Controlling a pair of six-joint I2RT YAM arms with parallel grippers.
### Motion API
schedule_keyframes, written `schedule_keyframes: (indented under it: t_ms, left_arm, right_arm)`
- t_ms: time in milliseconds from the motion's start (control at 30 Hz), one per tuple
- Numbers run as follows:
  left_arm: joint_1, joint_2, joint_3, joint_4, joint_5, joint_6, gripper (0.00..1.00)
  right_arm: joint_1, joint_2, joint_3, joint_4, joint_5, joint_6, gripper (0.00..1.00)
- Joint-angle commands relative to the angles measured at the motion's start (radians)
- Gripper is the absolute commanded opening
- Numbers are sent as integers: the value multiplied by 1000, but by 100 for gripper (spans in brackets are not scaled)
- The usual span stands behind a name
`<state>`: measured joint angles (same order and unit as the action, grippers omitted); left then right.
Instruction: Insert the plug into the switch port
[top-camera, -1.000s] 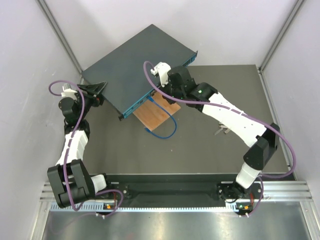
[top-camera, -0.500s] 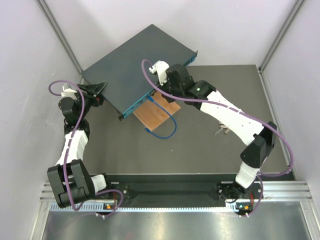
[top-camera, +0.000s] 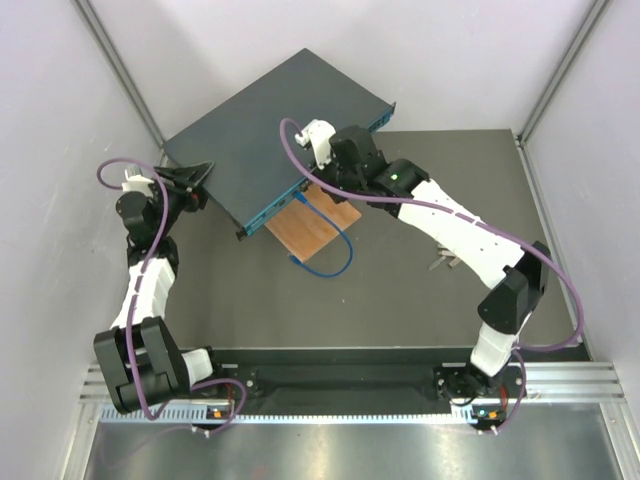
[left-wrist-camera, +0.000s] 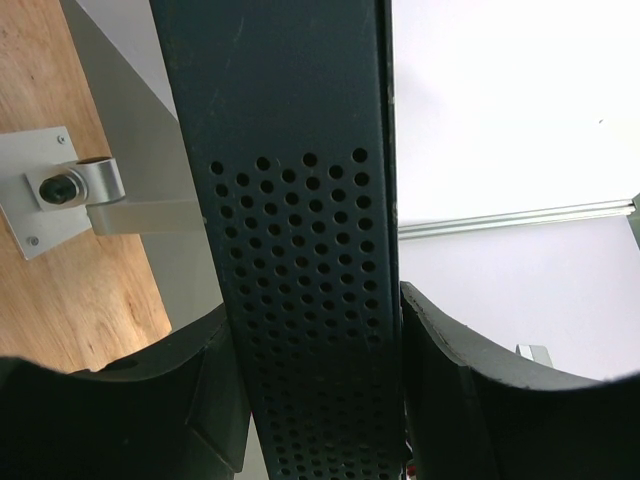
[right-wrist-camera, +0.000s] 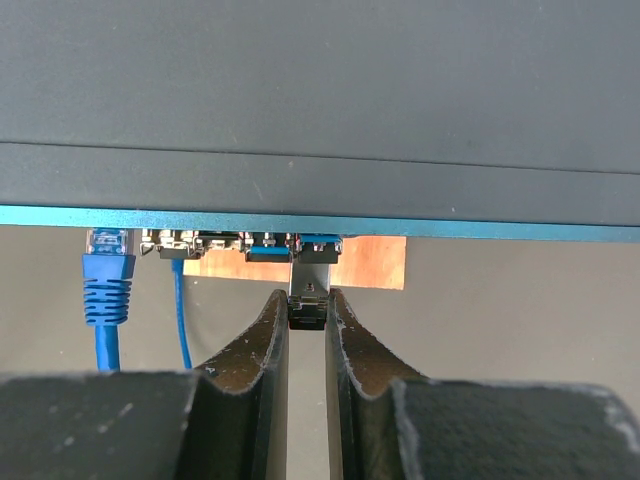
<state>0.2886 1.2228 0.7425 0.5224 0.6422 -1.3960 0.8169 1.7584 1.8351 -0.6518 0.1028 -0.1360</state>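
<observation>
The switch (top-camera: 270, 125) is a flat dark blue-teal box lying at an angle at the back of the table. Its lighter teal port face (right-wrist-camera: 300, 217) runs across the right wrist view. My left gripper (top-camera: 192, 180) is shut on the switch's perforated left end (left-wrist-camera: 300, 300). My right gripper (right-wrist-camera: 306, 305) is shut on a small metal plug (right-wrist-camera: 308, 290), whose front end sits in a port on the teal face. A blue cable plug (right-wrist-camera: 107, 265) sits in a port further left.
A small brown wooden board (top-camera: 315, 225) lies under the switch's port edge. A blue cable (top-camera: 330, 255) loops over it onto the dark mat. A small metal piece (top-camera: 445, 263) lies on the mat to the right. White walls close the back and sides.
My right gripper has moved slightly left and toward the switch's port face with the plug. The left arm and the switch have stayed in place.
</observation>
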Motion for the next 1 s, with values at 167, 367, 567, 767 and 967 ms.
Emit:
schedule_keyframes:
  t_ms: [167, 367, 567, 767, 967]
  left_arm:
    - [-78, 55, 26, -93, 171, 123, 0]
    - [-78, 50, 24, -94, 172, 123, 0]
    - [-80, 56, 24, -98, 171, 124, 0]
    - [-78, 73, 44, -94, 171, 129, 0]
    - [-74, 133, 106, -101, 175, 132, 0]
  right_arm:
    - [22, 42, 125, 205, -87, -24, 0]
    - [24, 64, 156, 205, -89, -13, 11]
    - [21, 20, 95, 188, -95, -40, 38]
    - [-2, -53, 13, 147, -124, -60, 49]
    - [-54, -114, -55, 98, -169, -60, 59]
